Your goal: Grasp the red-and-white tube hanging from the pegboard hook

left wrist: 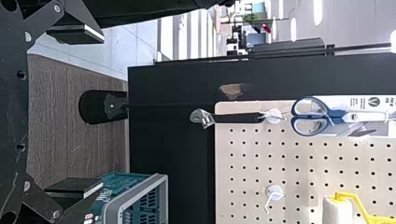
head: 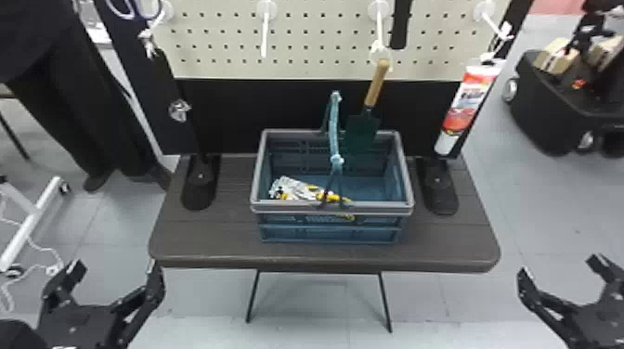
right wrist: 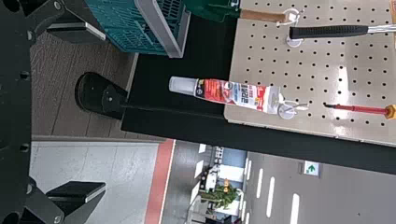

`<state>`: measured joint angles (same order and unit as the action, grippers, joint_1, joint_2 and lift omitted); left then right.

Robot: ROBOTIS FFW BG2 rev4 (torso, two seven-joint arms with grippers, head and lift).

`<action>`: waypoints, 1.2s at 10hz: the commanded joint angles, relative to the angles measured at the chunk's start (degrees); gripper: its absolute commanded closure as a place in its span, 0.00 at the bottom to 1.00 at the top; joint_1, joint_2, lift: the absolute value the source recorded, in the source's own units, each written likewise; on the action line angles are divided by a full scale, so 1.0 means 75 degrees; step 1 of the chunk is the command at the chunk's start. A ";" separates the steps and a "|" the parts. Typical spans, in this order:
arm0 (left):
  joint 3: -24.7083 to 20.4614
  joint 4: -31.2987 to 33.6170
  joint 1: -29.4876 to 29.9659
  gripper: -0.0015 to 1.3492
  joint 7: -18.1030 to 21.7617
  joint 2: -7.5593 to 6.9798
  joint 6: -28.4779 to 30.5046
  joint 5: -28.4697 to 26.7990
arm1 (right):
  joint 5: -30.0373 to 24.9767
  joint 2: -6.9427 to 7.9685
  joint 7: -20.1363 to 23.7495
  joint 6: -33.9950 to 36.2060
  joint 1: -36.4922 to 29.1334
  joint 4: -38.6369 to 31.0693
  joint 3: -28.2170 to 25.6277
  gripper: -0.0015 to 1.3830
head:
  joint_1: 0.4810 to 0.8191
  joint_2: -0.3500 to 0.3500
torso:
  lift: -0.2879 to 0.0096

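The red-and-white tube (head: 469, 102) hangs cap down from the pegboard's rightmost hook (head: 497, 28), its white cap lowest. My right gripper (head: 559, 269) stands open at the lower right, nearer the camera than the table and apart from the tube. In the right wrist view the tube (right wrist: 236, 94) lies beyond the fingertips of the right gripper (right wrist: 91, 112), with a black stand foot between them. My left gripper (head: 118, 269) is parked open and empty at the lower left; the left wrist view shows the left gripper (left wrist: 86, 112) facing the board.
A blue basket (head: 332, 234) with a packaged item inside stands mid-table (head: 209, 241). Above it, a trowel (head: 377, 83) hangs from a hook. A black stand foot (head: 438, 190) sits below the tube. An adjustable wrench (left wrist: 238, 117) and scissors (left wrist: 327, 116) hang at the board's left.
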<state>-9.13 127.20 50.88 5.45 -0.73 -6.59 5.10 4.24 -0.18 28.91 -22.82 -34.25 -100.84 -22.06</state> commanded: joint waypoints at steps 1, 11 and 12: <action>-0.0001 0.0000 -0.0004 0.16 0.0000 -0.0008 0.0000 0.0000 | 0.0020 0.0030 0.0000 0.0043 0.0001 0.0010 0.0000 0.12 | 1.00 0.51 | 0.63; -0.0013 0.0000 0.0029 0.16 0.0000 -0.0043 0.0024 0.0000 | 0.0055 -0.0059 0.0071 0.0535 0.0855 0.0272 0.0000 0.12 | 1.00 0.51 | 0.63; -0.0001 0.0000 0.0013 0.16 0.0000 -0.0055 0.0024 0.0012 | 0.0032 -0.0223 0.0352 0.0629 0.1199 0.0535 -0.0012 0.12 | 1.00 0.51 | 0.63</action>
<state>-9.20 127.20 51.06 5.45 -1.05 -6.42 5.12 4.53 -1.25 31.36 -18.52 -26.61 -97.76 -22.10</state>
